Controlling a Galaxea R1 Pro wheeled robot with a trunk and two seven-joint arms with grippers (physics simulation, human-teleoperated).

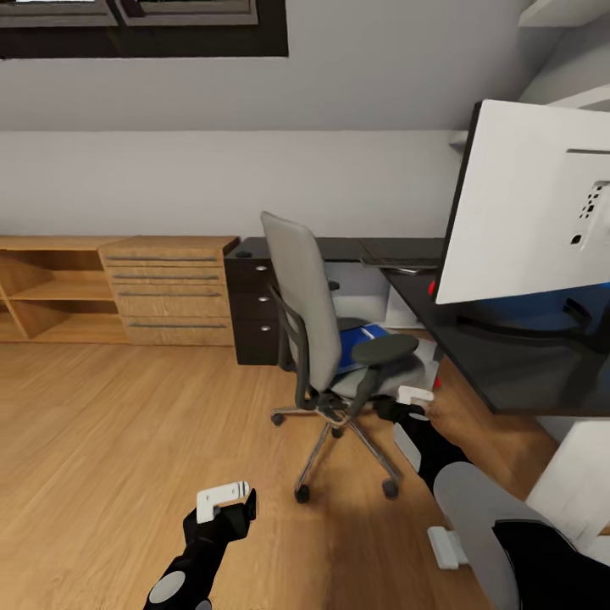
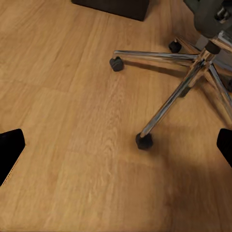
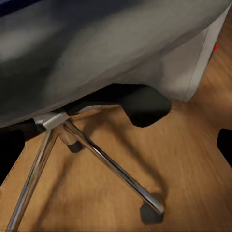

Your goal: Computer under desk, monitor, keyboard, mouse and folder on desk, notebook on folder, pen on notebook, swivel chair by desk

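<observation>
Fingers first: my left gripper (image 1: pixel 227 500) hangs low at 6 o'clock over bare wood floor (image 1: pixel 119 424), spread wide w/ nothing between, judging by the left wrist view, where both dark tips sit at opposite edges. My right gripper (image 1: pixel 413 400) is up at approx 4 o'clock of the swivel chair (image 1: pixel 326 339), close under the seat edge and armrest; in the right wrist view the tips also sit far apart, so wide, holding nothing.

Risk as I judge it: right arm is tucked v. near the chair's chrome base (image 3: pixel 96 159) and castors. A careless push could roll or spin the chair and tip the blue folder (image 1: pixel 360 347) off the seat. Reaching over the armrest (image 1: pixel 384 349) could also snag my wrist. Behind, the monitor (image 1: pixel 529 212) leans out over the worktop (image 1: pixel 500 356) edge at 2 o'clock; swinging my elbow up could clip it.

Folder: flat, blue, lying on the seat btwn backrest and armrest, partly hidden by both. Can't tell its thickness or whether anything lies on it.

Farther back: dark drawer unit (image 1: pixel 252 305) at 12 o'clock, wood drawers and open shelves (image 1: pixel 51 292) at 10 o'clock along the wall. Keyboard (image 1: pixel 402 252), I think, is the dark slab on the far worktop.
</observation>
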